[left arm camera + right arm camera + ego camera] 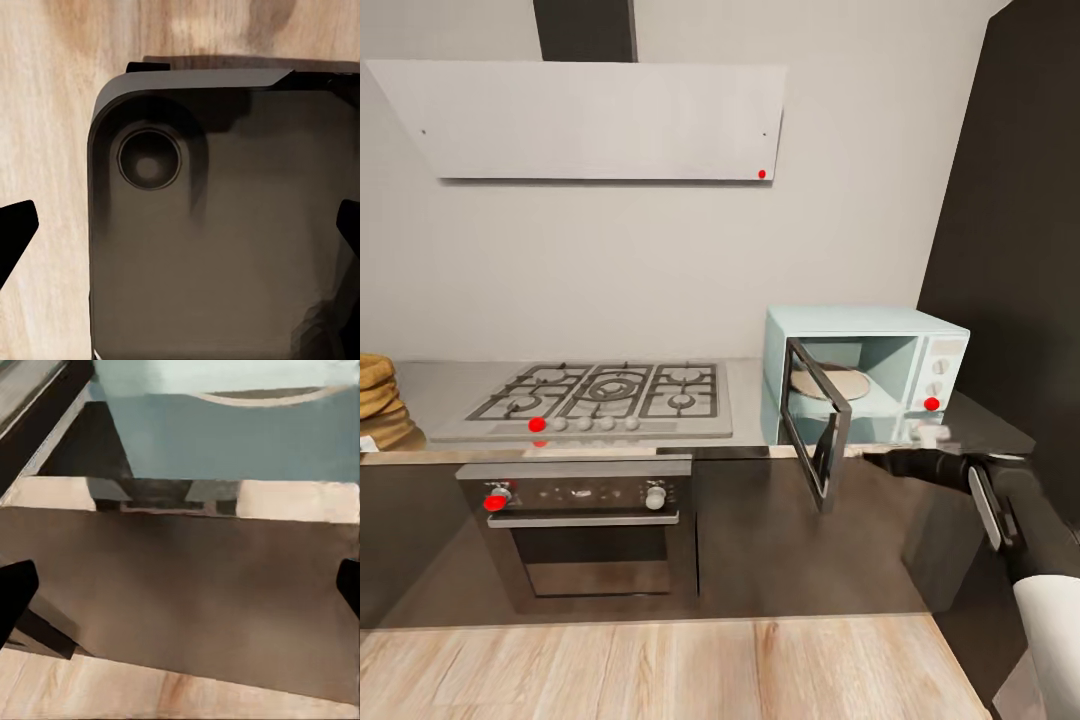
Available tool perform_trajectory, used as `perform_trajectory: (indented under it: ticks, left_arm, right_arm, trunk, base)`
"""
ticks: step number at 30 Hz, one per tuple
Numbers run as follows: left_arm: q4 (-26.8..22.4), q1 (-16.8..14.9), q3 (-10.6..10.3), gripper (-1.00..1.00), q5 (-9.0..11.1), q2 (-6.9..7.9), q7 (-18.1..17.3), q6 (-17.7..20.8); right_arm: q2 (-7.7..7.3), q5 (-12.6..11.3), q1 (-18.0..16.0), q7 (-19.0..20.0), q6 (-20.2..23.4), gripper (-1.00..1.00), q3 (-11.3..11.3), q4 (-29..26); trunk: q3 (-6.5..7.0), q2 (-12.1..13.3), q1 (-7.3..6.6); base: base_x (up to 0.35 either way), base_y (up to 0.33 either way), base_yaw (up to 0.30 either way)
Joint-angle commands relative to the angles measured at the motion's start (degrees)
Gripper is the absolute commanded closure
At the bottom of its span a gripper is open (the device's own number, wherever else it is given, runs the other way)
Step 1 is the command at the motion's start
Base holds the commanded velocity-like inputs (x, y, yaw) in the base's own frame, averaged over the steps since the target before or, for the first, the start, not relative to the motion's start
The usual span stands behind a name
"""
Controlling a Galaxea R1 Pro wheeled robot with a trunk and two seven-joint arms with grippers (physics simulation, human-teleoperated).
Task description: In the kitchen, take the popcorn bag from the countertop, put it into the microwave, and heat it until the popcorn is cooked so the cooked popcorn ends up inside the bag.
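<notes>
Microwave (door ajar) beyond right gripper.

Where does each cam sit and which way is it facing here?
Head view: on the robot's head, facing the wall over the countertop, gas hob and open microwave; right arm at lower right.
Left wrist view: by the left hand, facing down at wood floor and a dark part of the robot; fingertips at both edges.
Right wrist view: by the right hand, facing the microwave front over the counter edge.
Shared: head and right wrist views both show the microwave.
</notes>
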Motion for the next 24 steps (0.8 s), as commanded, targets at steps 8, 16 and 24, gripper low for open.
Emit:
perform_trajectory:
  ticks: [8, 16, 24]
  left_arm:
    - [0.0, 0.0, 0.1, -1.0, 0.2, 0.07, 0.1, -0.2]
    - [0.1, 0.0, 0.1, -1.0, 0.2, 0.12, 0.1, -0.2]
    - [0.2, 0.0, 0.1, -1.0, 0.3, 0.16, 0.1, -0.2]
  right_arm:
    - [-3.8, 5.5, 0.0, -1.7, -8.9, -1.0, -1.2, 23.8]
    - [-3.77, 8.6, 0.0, -7.0, -33.1, -1.0, -0.6, 56.0]
    - [0.31, 13.0, 17.7, -22.0, -40.4, -1.0, -0.5, 61.0]
  trunk:
    - [-0.06, 0.0, 0.0]
    - [-0.06, 0.0, 0.0]
    - [-0.06, 0.0, 0.0]
  base:
    - [0.0, 0.0, 0.0]
    - [0.0, 0.0, 0.0]
    - [0.0, 0.0, 0.0]
